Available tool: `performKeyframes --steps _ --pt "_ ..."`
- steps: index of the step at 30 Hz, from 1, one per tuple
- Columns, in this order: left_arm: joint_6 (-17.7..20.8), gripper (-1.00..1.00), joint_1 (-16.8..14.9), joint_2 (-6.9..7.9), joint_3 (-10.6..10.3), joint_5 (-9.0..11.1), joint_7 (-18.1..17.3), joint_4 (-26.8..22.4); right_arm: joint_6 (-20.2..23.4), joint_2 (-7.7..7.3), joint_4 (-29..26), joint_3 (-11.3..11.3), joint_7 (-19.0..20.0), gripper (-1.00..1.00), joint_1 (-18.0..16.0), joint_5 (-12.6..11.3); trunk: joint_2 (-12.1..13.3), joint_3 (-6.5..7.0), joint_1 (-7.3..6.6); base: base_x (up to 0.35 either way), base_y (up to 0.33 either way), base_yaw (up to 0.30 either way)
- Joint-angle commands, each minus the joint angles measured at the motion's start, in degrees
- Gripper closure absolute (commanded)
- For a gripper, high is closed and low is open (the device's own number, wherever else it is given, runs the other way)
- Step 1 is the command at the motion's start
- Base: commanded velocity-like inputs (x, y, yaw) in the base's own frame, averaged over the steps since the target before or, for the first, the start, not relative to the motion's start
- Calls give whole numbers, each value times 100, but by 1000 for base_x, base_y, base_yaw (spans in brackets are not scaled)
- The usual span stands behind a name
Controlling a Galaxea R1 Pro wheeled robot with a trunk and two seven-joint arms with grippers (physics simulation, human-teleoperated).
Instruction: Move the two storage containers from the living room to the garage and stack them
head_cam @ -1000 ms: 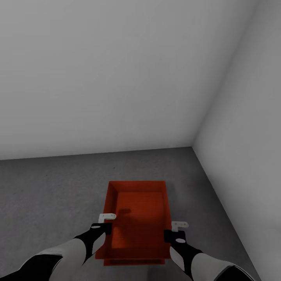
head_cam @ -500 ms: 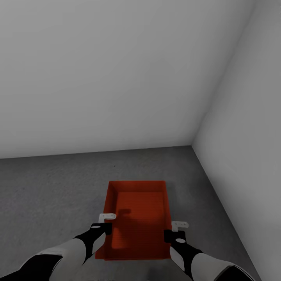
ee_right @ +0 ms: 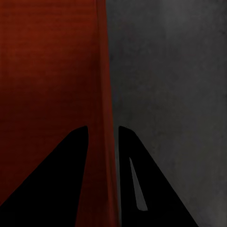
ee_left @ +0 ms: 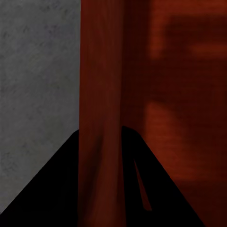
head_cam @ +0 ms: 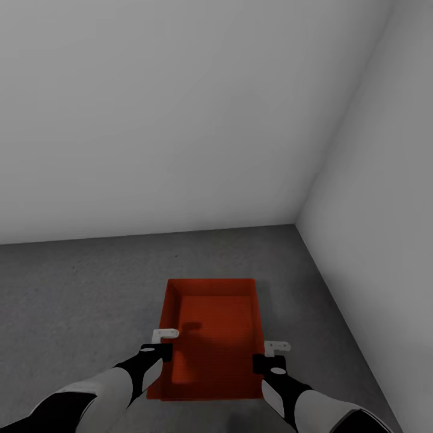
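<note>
One red-orange storage container (head_cam: 210,337) lies open side up on or just above the dark concrete garage floor (head_cam: 78,300), near a corner of the walls. Whatever is under it is hidden. My left gripper (head_cam: 163,343) straddles its left side wall, which runs between the two black fingers in the left wrist view (ee_left: 101,71). My right gripper (head_cam: 273,355) straddles the right side wall the same way, with the ribbed wall (ee_right: 105,71) between its fingers. Both are shut on the container's walls.
Plain white-grey walls meet in a corner (head_cam: 297,225) ahead and to the right; the right wall (head_cam: 373,240) runs close beside the container. Open concrete floor stretches to the left (ee_left: 38,71) and lies along the right side (ee_right: 165,71).
One second ago a second red edge showed under the container's near end; it has since gone from sight and the near rim sits at the same place in the picture. The arms look unmoved.
</note>
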Motion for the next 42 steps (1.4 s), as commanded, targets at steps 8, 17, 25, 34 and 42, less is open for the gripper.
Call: performKeyframes --steps 8,17,25,34,42 --pt "10 100 -6 -19 34 1 221 -5 -42 -76 72 257 -22 100 -2 -78 -163 -75 88 0 0 0" --pt "10 100 -3 -12 34 2 222 -4 -42 -72 72 259 -22 100 -5 -78 -523 -237 285 0 0 0" --pt "10 100 -2 -12 38 -1 222 -5 -42 -72 72 258 -22 100 -3 -78 -724 -326 395 0 0 0" --pt "10 100 -2 -12 35 -1 222 -5 -42 -72 72 260 -22 100 -3 -78 -804 -362 439 0 0 0" --pt "10 100 -2 -12 39 -1 222 -5 -42 -72 72 260 -22 100 -2 -78 -965 -434 527 0 0 0"
